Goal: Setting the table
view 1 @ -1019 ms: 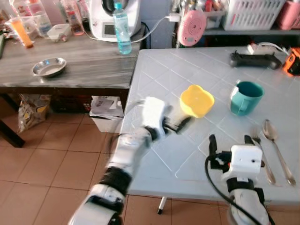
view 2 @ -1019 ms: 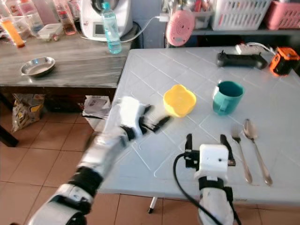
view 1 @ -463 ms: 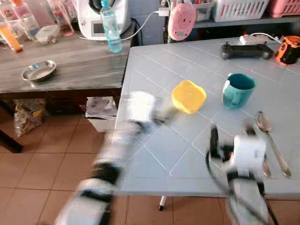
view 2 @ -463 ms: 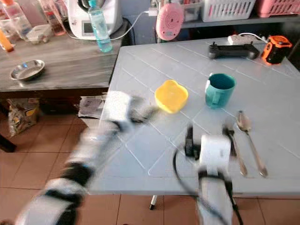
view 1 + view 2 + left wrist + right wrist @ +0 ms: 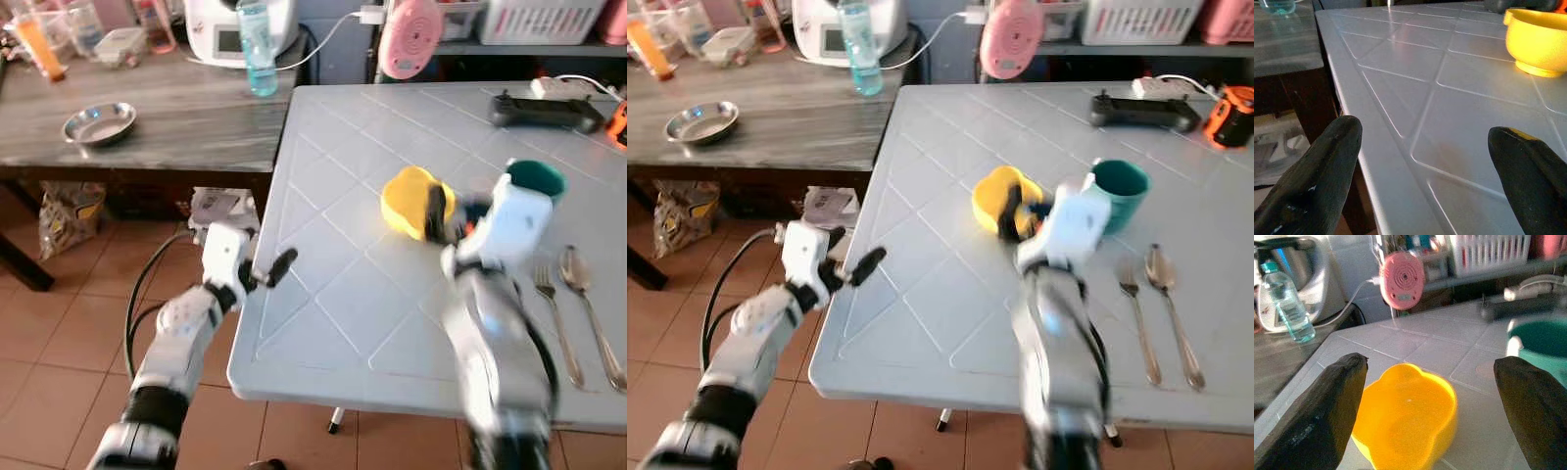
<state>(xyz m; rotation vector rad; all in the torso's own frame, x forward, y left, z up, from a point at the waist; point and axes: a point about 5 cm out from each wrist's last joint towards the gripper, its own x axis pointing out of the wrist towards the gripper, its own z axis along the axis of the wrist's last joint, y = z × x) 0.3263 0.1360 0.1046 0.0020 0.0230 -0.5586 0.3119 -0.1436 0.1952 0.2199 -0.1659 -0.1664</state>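
Note:
A yellow bowl sits mid-table on the white table, with a teal mug to its right. A fork and a spoon lie side by side near the front right. My right gripper, blurred in the eye views, is raised just in front of the bowl. It is open, its fingers spread wider than the bowl, holding nothing. My left gripper hangs at the table's left edge, open and empty, its fingertips level with the tabletop.
A wooden side table at the left carries a steel dish, a water bottle and a white appliance. A pink fan hangs behind the white table; a black controller and an orange object lie at the table's far edge. A white bin stands on the floor.
My left arm has drawn back from over the table to its left edge. My right arm has risen from the front edge and moved forward to the yellow bowl. The camera shifted.

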